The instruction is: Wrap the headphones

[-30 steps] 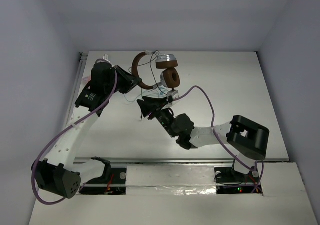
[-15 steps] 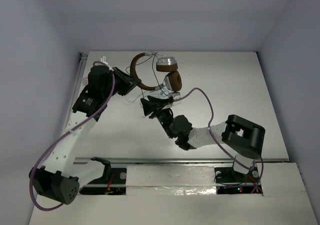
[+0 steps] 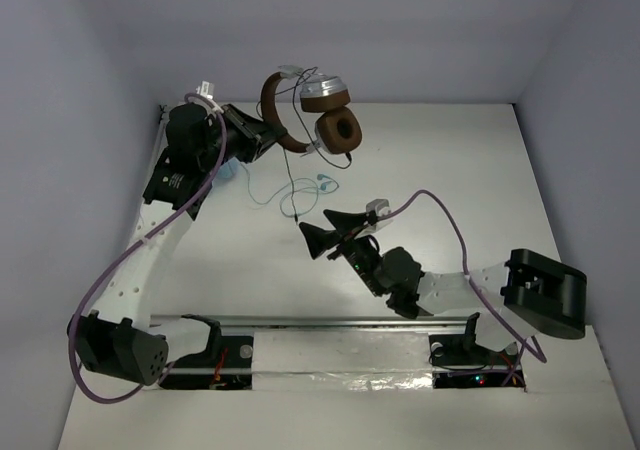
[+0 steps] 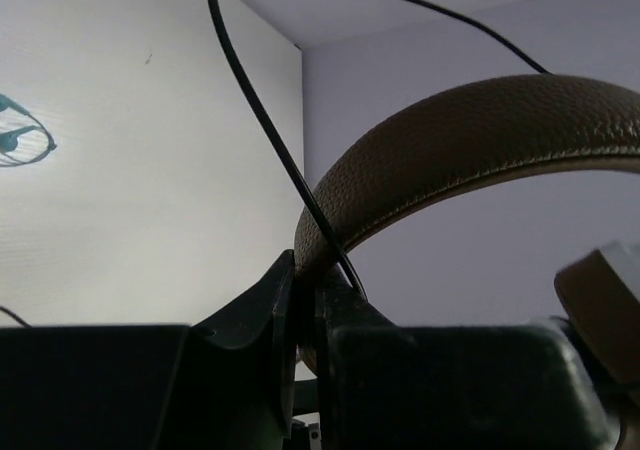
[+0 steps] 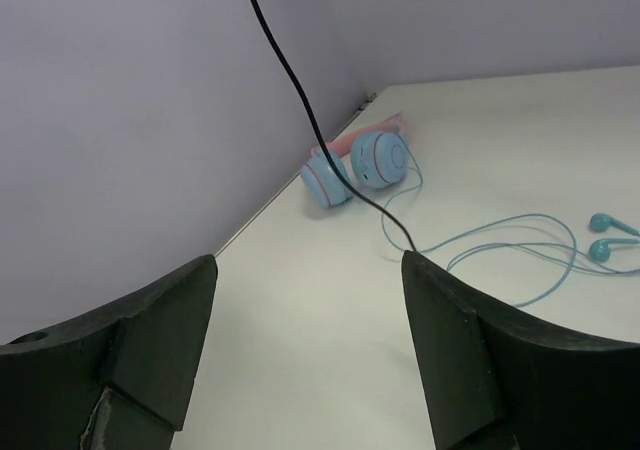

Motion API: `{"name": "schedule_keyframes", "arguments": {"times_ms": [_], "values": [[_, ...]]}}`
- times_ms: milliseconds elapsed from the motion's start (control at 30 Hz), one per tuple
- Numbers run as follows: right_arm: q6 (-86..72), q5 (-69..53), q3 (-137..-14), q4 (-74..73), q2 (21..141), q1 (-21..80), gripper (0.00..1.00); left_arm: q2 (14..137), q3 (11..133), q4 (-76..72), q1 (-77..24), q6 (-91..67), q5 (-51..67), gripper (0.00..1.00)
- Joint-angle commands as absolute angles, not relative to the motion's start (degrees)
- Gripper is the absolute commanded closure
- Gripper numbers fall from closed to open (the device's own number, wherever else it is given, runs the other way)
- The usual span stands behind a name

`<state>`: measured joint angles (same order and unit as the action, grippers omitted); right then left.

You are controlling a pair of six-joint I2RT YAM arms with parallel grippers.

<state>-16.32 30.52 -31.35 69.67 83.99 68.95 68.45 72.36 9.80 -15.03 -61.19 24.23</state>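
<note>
Left gripper (image 4: 308, 295): your jaws are pressed onto the brown headband (image 4: 480, 130), pinching it near one end. The headphones (image 3: 325, 97) hang from this grip, raised above the far left part of the table (image 3: 450, 170), with the ear cups out to the right of the jaws. The thin black cable (image 5: 297, 83) dangles from them, its free end in the air near the right gripper.

Right gripper (image 5: 308, 270): your jaws are spread wide and hold nothing. The cable hangs ahead of them, apart from both fingers. Beyond it lie the pink-and-blue cat-ear headphones (image 5: 360, 165) by the wall and the teal earbuds (image 5: 605, 235) to their right.
</note>
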Motion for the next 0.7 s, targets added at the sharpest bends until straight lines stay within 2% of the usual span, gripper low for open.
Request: {"name": "schedule_keyframes", "arguments": {"times_ms": [0, 367, 667], "values": [[-15.21, 30.41, -30.93, 68.48, 80.43, 68.82, 0.19, 67.15, 73.84, 1.87, -13.45, -63.8, 29.43, 1.0], [-9.24, 30.4, -41.65, 69.69, 90.43, 67.41, 0.19, 62.14, 69.97, 1.76, -13.97, -66.27, 30.94, 1.0], [-5.54, 29.8, -46.84, 68.56, 92.28, 65.48, 0.2, 58.1, 63.99, 1.23, -14.5, -66.97, 31.82, 1.0]]}}
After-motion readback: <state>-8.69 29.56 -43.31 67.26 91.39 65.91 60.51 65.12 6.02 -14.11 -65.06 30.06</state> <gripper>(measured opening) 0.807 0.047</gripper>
